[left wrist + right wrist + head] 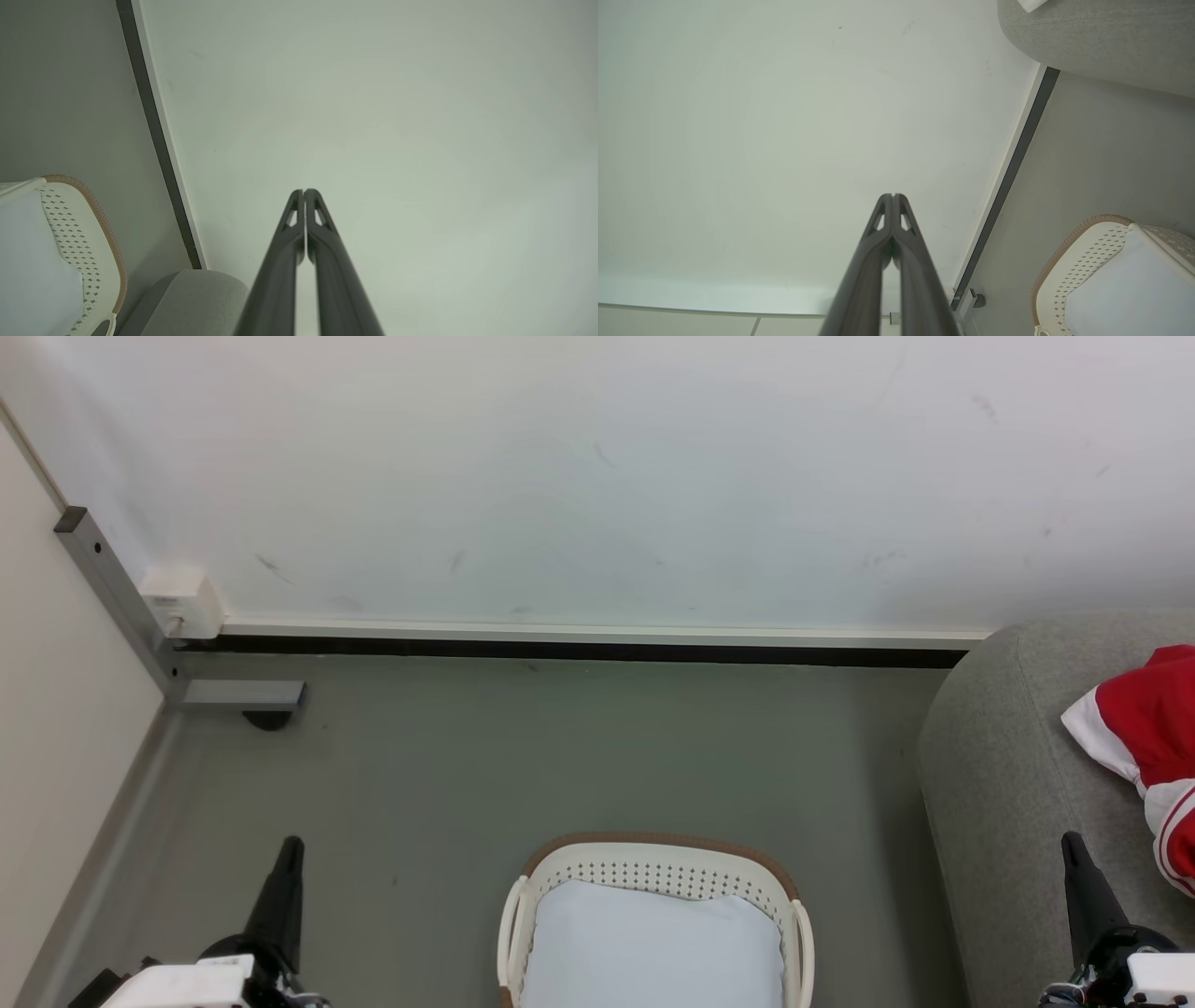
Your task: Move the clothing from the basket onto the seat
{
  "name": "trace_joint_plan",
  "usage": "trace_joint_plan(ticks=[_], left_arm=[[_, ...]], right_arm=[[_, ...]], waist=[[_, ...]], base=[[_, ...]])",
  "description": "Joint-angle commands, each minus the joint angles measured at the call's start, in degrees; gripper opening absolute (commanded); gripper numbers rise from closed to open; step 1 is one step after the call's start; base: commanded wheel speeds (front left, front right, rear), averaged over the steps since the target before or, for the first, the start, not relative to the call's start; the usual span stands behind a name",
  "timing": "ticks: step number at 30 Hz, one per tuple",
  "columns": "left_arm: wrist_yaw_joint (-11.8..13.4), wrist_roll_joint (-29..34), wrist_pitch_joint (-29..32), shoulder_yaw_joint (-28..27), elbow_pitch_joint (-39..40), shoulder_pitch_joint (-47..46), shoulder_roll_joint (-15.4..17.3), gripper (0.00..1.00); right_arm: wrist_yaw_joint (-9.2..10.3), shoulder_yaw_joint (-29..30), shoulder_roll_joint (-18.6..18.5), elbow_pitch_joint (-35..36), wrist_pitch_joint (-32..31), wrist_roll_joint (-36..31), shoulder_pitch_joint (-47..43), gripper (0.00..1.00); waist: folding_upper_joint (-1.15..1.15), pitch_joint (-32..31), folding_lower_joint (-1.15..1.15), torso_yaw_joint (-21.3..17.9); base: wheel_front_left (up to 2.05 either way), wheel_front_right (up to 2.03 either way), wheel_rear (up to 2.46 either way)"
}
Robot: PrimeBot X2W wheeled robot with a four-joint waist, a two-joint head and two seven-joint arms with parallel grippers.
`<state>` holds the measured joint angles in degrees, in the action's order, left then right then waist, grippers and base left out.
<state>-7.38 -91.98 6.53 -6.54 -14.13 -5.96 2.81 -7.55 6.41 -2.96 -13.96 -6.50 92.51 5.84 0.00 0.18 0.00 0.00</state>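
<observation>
The clothing is seen on the seat, right of the basket, in which a white pad lies. It is judged soft and light, best pinched at a bunched fold. The left gripper and right gripper are closed on nothing. Bare floor is offered beyond the basket.

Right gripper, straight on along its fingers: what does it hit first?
Probably the white wall: the shut right gripper aims at bare wall in its wrist view. The seat and the basket lie off to one side. Depth unclear.
</observation>
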Motion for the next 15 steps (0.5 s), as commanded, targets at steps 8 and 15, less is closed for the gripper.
trace_joint_plan(ticks=[8,15], left_arm=[[-0.20,-0.77,0.23,-0.13,0.23,-0.49,0.11,0.00],[-0.20,-0.77,0.23,-0.13,0.23,-0.48,0.12,0.00]], right_arm=[[0.12,0.28,0.05,-0.13,-0.20,-0.12,0.72,0.00],[0.12,0.29,0.06,-0.13,-0.21,-0.13,0.72,0.00]], waist=[[0.00,0.00,0.00,0.00],[0.00,0.00,0.00,0.00]], base=[[0.00,0.00,0.00],[0.00,0.00,0.00]])
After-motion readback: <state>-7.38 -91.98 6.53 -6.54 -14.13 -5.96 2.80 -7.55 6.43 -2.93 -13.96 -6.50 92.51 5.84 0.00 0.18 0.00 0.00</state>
